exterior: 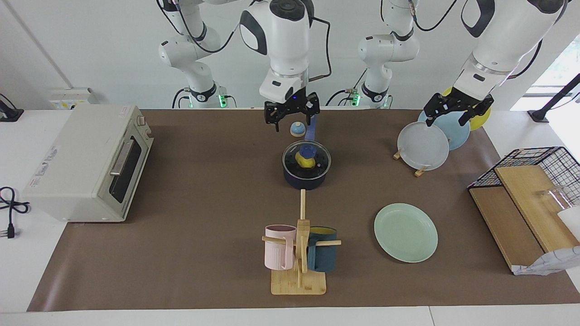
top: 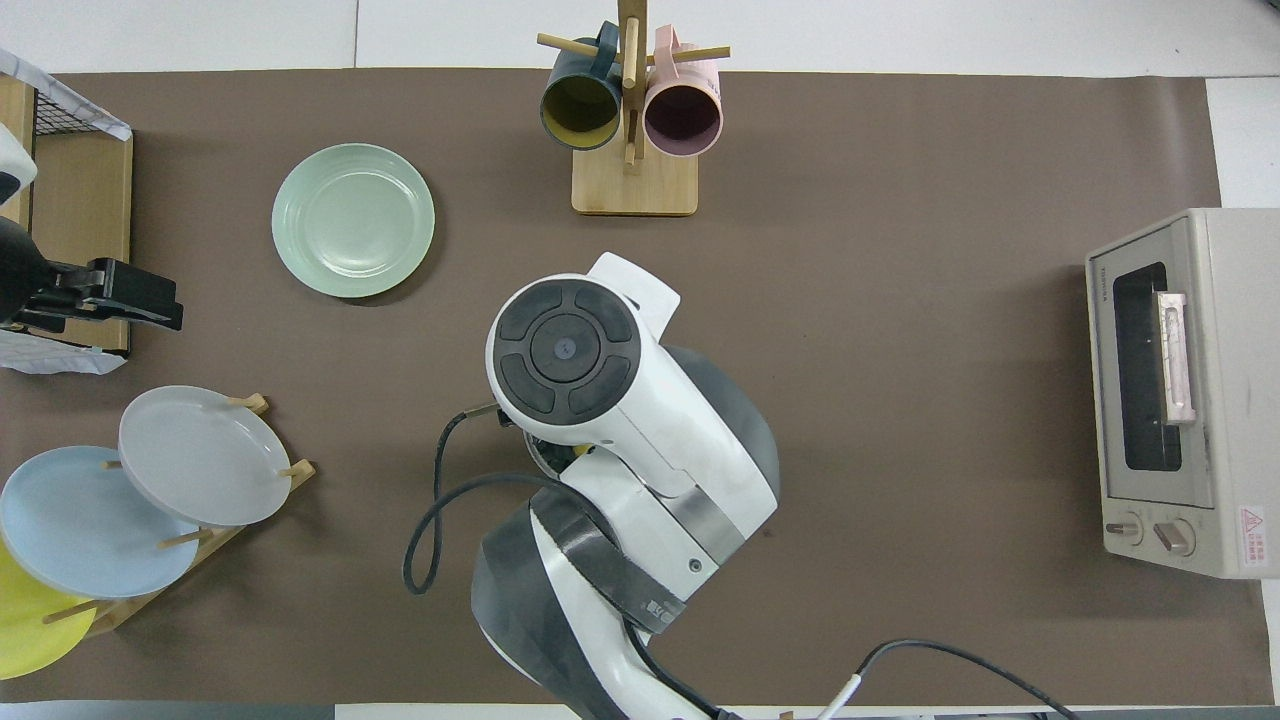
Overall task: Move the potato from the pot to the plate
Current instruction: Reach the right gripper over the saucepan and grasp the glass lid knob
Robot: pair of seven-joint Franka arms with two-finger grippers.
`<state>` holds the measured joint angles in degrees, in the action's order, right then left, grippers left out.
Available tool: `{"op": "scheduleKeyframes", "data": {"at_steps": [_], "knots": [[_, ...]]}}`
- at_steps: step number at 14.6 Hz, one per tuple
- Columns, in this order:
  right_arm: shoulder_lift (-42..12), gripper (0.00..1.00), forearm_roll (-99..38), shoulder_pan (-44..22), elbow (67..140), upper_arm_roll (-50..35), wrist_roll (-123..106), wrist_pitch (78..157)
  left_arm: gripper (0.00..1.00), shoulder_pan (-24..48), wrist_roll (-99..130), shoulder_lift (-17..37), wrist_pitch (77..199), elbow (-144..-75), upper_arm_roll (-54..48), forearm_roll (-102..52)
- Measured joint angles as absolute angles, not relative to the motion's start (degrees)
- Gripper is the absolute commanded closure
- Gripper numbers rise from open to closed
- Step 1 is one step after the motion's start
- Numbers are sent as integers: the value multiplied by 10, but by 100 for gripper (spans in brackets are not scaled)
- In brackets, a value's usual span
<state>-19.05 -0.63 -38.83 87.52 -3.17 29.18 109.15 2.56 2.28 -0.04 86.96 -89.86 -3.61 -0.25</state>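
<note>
The pot (exterior: 306,179) stands mid-table under a glass lid (exterior: 318,159) with a blue knob. Through the lid shows the yellow potato (exterior: 303,161). My right gripper (exterior: 292,118) hangs open over the pot with the long blue handle (exterior: 311,128), holding nothing. In the overhead view the right arm covers the pot, and only a sliver of the potato (top: 583,451) shows. The mint-green plate (exterior: 405,232) (top: 353,220) lies bare toward the left arm's end, farther from the robots than the pot. My left gripper (exterior: 447,116) waits open between the plate rack and the wire basket.
A toaster oven (exterior: 86,167) stands at the right arm's end. A mug rack (exterior: 299,253) with two mugs stands farther from the robots than the pot. A small blue bell (exterior: 297,130) lies beside the handle. A rack of plates (exterior: 423,146) and a wire basket (exterior: 539,163) are at the left arm's end.
</note>
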Motion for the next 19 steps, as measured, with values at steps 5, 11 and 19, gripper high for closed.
{"op": "scheduleKeyframes", "data": {"at_steps": [5, 11, 19], "knots": [[-194, 0, 7, -390, 954, -29, 292, 1169, 0, 26, 23, 0, 870, -899, -36, -3], [-197, 10, 13, -396, 970, -30, 292, 1198, 0, 26, 23, 0, 870, -899, -36, -3], [-201, 52, 14, -396, 973, -30, 292, 1204, 0, 26, 23, 0, 870, -899, -36, -3]]}}
